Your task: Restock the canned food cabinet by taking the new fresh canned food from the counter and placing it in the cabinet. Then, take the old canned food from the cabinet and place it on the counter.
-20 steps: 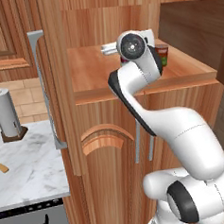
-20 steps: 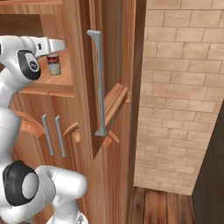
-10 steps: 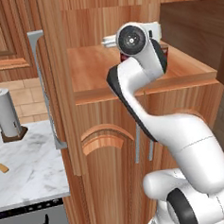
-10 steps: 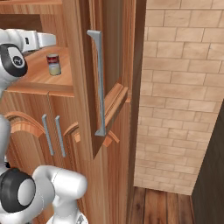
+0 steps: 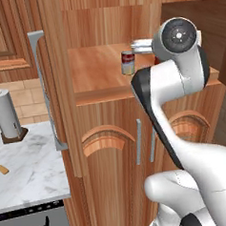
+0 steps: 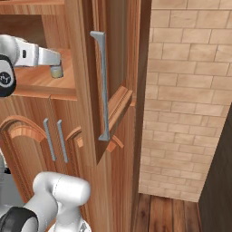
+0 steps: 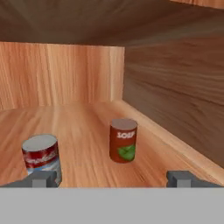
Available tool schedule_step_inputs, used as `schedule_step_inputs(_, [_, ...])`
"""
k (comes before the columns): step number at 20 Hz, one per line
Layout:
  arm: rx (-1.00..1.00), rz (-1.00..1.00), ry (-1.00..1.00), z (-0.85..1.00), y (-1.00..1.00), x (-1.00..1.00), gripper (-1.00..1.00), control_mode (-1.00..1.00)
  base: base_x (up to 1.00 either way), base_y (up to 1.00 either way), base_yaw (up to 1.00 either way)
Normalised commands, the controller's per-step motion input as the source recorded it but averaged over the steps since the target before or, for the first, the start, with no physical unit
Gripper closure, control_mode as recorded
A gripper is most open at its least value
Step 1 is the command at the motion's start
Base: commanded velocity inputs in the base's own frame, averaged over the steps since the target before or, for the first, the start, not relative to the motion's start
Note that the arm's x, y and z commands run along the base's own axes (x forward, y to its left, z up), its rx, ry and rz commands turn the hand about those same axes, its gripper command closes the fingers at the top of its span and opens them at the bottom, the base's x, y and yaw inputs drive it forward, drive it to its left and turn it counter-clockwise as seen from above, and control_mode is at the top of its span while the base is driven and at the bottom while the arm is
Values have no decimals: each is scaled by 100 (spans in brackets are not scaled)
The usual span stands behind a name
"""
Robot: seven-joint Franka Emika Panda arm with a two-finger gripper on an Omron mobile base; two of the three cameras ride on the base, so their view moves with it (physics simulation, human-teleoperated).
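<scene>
With the new banded can (image 7: 41,156) already on the cabinet shelf (image 5: 98,73), I judge the second half begins: my gripper (image 7: 111,178) (fingers apart, empty) must close on the old red soup can (image 7: 123,141).

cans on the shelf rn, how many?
2, both upright on the cabinet shelf. The cream-banded can stands near the front; the dark red can stands apart from it, closer to the side wall. No others in sight; the arm could hide some from the base cameras.

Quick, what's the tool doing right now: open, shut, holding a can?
Tool: open and holding nothing. Its fingertips stand wide apart in the hand view; both cans stand free on the cabinet shelf.
</scene>
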Motion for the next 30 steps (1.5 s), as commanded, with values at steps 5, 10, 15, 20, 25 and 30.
schedule_step_inputs(5, [28,3,17,-34,-76,-9,-100,-100,0,0,0])
schedule_step_inputs(10, [0,-1,2,-2,0,9,-100,-100,0,0,0])
schedule_step_inputs(15, [0,0,4,-14,0,25,-100,-100,0,0,0])
schedule_step_inputs(20, [0,0,9,-14,-4,50,-100,-100,0,0,0])
schedule_step_inputs(25, [0,1,10,-16,-32,37,-100,-100,0,0,0])
schedule_step_inputs(30, [0,0,3,-7,-25,14,-100,-100,0,0,0])
